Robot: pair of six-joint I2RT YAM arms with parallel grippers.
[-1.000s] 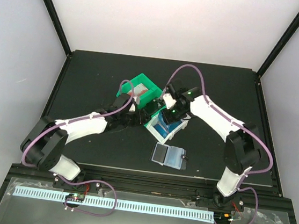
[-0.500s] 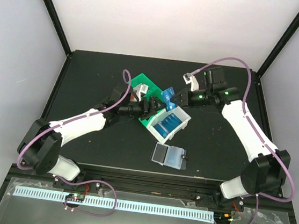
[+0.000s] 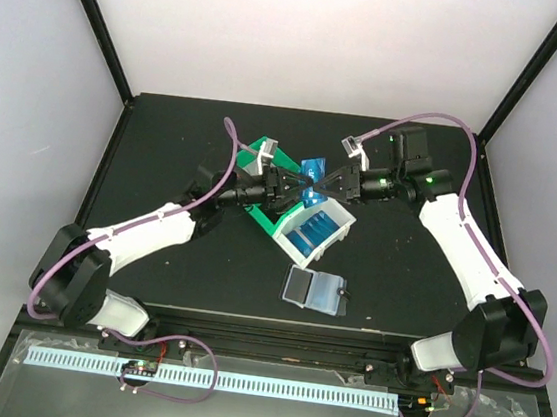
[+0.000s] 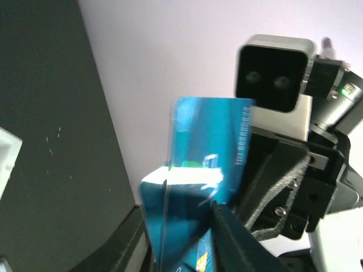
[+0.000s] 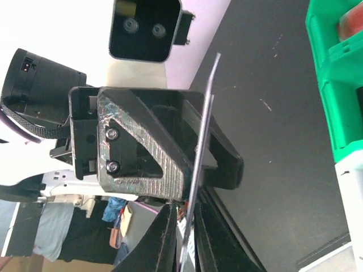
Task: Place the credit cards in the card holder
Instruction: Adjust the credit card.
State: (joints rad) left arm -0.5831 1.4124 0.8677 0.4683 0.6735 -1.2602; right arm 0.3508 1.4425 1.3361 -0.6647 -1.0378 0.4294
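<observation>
overhead, the left gripper (image 3: 291,184) hangs above the bins, its jaws closing around the blue credit cards (image 3: 311,167), which stand on edge in the air between the two arms. in the left wrist view two cards seem to overlap. just to the right, the right gripper (image 3: 326,185) faces it nose to nose, fingers closed to a card's thickness on the same cards, seen edge-on from the right wrist. below them the white bin (image 3: 338,215) holds more blue cards (image 3: 306,234). near it, toward the arm bases, the card holder (image 3: 314,290) lies open on the table (image 3: 164,155).
</observation>
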